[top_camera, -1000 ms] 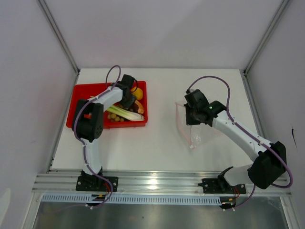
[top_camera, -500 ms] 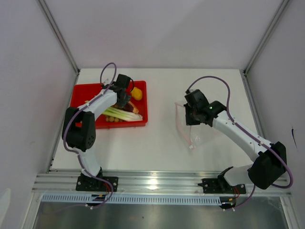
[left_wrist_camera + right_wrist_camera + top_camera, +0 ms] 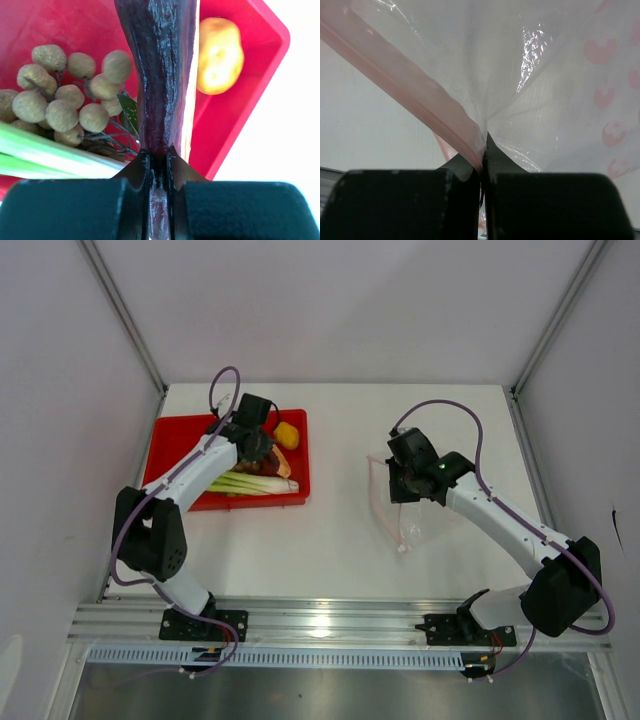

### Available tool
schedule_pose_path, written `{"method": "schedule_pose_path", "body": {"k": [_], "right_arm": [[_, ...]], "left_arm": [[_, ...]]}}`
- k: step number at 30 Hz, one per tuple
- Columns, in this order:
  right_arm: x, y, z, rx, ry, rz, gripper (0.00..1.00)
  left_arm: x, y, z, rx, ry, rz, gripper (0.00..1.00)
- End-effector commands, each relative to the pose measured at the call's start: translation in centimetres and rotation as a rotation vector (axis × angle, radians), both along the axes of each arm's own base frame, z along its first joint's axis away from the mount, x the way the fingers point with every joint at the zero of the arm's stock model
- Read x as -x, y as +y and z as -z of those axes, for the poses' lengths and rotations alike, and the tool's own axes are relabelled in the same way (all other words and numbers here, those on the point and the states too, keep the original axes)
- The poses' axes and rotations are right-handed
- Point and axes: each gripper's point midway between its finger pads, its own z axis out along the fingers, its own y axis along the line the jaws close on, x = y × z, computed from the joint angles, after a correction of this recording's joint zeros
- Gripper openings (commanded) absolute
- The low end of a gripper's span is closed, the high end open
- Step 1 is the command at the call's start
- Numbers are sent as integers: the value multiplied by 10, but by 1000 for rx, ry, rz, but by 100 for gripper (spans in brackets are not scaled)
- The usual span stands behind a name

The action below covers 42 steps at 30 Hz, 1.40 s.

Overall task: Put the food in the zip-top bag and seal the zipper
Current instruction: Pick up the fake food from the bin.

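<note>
Tabletop from above shows the work split in two: the left gripper [image 3: 266,450] reaches into the shallow red plastic tray [image 3: 165,435] at the far left, over the long green-white stalks [image 3: 243,483] and just beside the small yellow-orange fruit [image 3: 286,435]. The right gripper [image 3: 400,488] is well apart from it, at the clear crinkly zip-top bag with faint pink dots [image 3: 418,528], which lies on the white table [image 3: 330,540] with nothing in it that I can make out. From the left wrist, the fingers are pinched narrow on one end of the dark purple-brown sweet potato [image 3: 160,75], which juts lengthwise from the jaws above the bunch of tan round berries [image 3: 65,97]; whether it is clear of the tray floor is hard to tell this close. From the right wrist, the jaws are closed on a fold of the bag right at the narrow pink-red zipper strip [image 3: 415,90], which runs up and off to the left. The step in hand looks like carrying the sweet potato to the bag. To do it well, lift straight up first (berry stems lie close against it), line the long axis up with the bag's mouth, and have the right arm raise its lip so the mouth gapes before the tip enters. A grip this near the end may let the potato swing, so a slow carry seems wise.
</note>
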Motion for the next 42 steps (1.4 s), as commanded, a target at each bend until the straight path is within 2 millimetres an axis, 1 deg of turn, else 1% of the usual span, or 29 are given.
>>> {"method": "schedule_pose_path", "body": {"k": [1, 3, 6, 8, 9, 14, 16, 17, 19, 20, 21, 22, 23, 25, 26, 27, 28, 29, 30, 32, 35, 37, 40, 42], "right_arm": [[-3, -1, -12, -18, -44, 7, 0], [-2, -3, -12, -14, -45, 12, 0], [-1, -4, -11, -12, -43, 15, 0], [-1, -3, -12, -20, -48, 14, 0], [-1, -4, -12, -19, -48, 15, 0], [-1, -3, -10, -18, -42, 15, 0], [-1, -3, -10, -17, -42, 15, 0], [0, -4, -10, -16, -41, 17, 0], [-1, -4, -10, -17, -43, 17, 0], [0, -5, -9, -14, -39, 20, 0], [0, -5, -9, -12, -40, 19, 0], [0, -6, -9, -11, -41, 22, 0], [1, -6, -8, -9, -39, 20, 0], [0, -6, -9, -11, -41, 22, 0], [0, -6, -8, -10, -40, 22, 0], [0, -5, -8, -11, -39, 21, 0], [0, -5, -8, -14, -41, 20, 0], [-1, -5, -9, -14, -43, 21, 0], [0, -5, -8, -15, -40, 19, 0], [0, -5, -8, -13, -40, 20, 0], [0, -5, -6, -12, -37, 18, 0], [0, -5, -6, -11, -37, 19, 0], [0, -5, -6, -13, -36, 19, 0], [0, -5, -6, -13, -36, 19, 0]], "left_arm": [[1, -6, -29, 32, -77, 49, 1], [3, -9, -30, 49, -78, 66, 1], [10, -15, -24, 78, -66, 101, 1], [15, -18, -14, 96, -53, 118, 1], [21, -20, -4, 106, -33, 132, 2], [20, -32, 9, 139, -23, 190, 3], [20, -39, 17, 153, -6, 232, 4], [22, -41, 22, 157, 5, 246, 7], [20, -49, 23, 179, -12, 296, 13], [27, -49, 34, 181, 4, 306, 20], [21, -53, 28, 197, -42, 319, 24], [22, -56, 26, 209, -58, 339, 29], [24, -56, 29, 210, -57, 344, 37], [23, -56, 30, 203, -63, 354, 44], [23, -55, 34, 199, -52, 355, 49], [24, -55, 37, 195, -43, 357, 52], [25, -59, 38, 206, -33, 377, 55], [26, -61, 40, 215, -23, 387, 60], [27, -61, 42, 213, -18, 392, 63], [28, -65, 42, 227, -19, 410, 66], [33, -69, 41, 253, -21, 431, 66], [39, -74, 39, 279, -13, 445, 64], [54, -77, 48, 312, 30, 445, 63], [57, -79, 45, 322, 24, 448, 63]]}}
